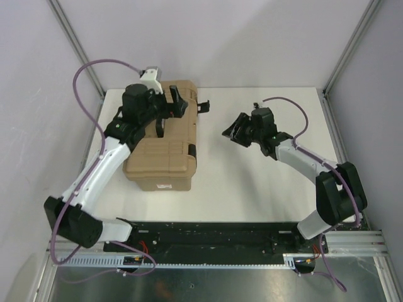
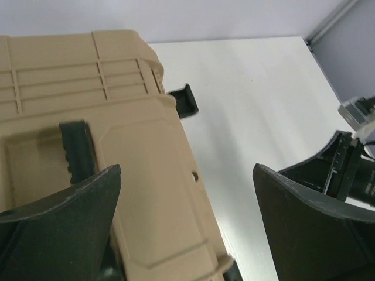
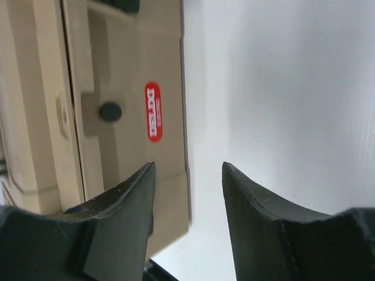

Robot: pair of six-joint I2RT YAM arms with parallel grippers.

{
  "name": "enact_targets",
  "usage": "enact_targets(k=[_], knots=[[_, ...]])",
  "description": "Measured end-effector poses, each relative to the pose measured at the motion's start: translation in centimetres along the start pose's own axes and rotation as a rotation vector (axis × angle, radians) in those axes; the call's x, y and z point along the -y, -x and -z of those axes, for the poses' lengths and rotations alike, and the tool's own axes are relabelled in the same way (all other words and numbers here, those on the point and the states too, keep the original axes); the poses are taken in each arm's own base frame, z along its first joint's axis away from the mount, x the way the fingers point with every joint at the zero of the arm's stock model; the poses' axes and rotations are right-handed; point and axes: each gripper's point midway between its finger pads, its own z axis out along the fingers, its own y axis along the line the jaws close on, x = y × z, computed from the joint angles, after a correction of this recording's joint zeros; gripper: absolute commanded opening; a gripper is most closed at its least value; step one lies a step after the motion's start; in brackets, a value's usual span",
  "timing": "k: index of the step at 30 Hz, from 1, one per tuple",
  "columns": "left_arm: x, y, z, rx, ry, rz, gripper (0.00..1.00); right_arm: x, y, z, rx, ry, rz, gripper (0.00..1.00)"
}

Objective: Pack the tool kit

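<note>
Toolbox [image 1: 165, 141] closed, left gripper [image 2: 187, 175] wide above, right gripper [image 3: 187, 167] parted

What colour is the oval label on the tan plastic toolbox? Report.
The oval label is red, white lettering; best in right wrist view.

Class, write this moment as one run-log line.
tan plastic toolbox closed | left end effector open above it | right end effector open, empty, beside it
</note>
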Motion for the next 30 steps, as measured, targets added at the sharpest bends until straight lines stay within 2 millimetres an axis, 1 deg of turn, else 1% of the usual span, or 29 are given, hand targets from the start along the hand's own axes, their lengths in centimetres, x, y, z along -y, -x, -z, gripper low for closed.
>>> enact_targets(k=[2,4,6,10,13,15,16,19,20,24,26,27,28,30], knots=[[-0.2,0.4,-1.5,-0.002,0.025,0.0,0.98,0.7,1.2,-0.8,0.031,-0.007,-0.044,0.55],[-0.8,1.1,-2.8,0.005,0.062,0.0,0.99,1.6,2.3,-2.0,0.056,-0.003,-0.092,0.55],[-1.4,2.0,-4.1,0.022,0.104,0.001,0.99,2.6,2.6,-3.3,0.058,-0.006,-0.117,0.55],[-2.7,3.9,-6.6,0.058,0.185,0.0,0.99,4.4,3.3,-7.0,0.024,-0.007,-0.136,0.51],[-3.8,5.1,-9.0,0.078,0.221,0.011,0.99,4.7,4.5,-9.8,0.004,0.035,-0.139,0.49],[-4.7,5.4,-10.6,0.084,0.235,0.027,0.99,4.4,5.3,-11.1,-0.002,0.072,-0.137,0.49],[-5.6,5.5,-11.5,0.084,0.25,0.039,0.99,4.3,5.8,-11.7,-0.006,0.093,-0.135,0.48],[-8.4,4.7,-13.4,0.064,0.298,0.06,0.99,3.9,6.7,-12.6,-0.009,0.137,-0.133,0.48],[-9.5,4.5,-13.8,0.058,0.316,0.065,0.99,3.7,6.9,-12.8,-0.012,0.153,-0.132,0.48],[-12.1,3.3,-15.6,0.022,0.337,0.063,0.98,3.4,7.2,-13.3,-0.019,0.192,-0.142,0.46],[-12.6,2.3,-16.4,-0.005,0.32,0.053,0.95,3.2,7.2,-13.9,-0.029,0.209,-0.156,0.44],[-12.6,1.5,-16.9,-0.027,0.301,0.046,0.94,3.2,7.2,-14.4,-0.032,0.217,-0.162,0.43],[-12.5,0.9,-17.3,-0.046,0.282,0.038,0.92,3.2,7.2,-14.7,-0.035,0.224,-0.166,0.42],[-11.7,0.7,-17.8,-0.051,0.228,0.016,0.89,2.9,7.3,-15.5,-0.041,0.239,-0.179,0.42]])
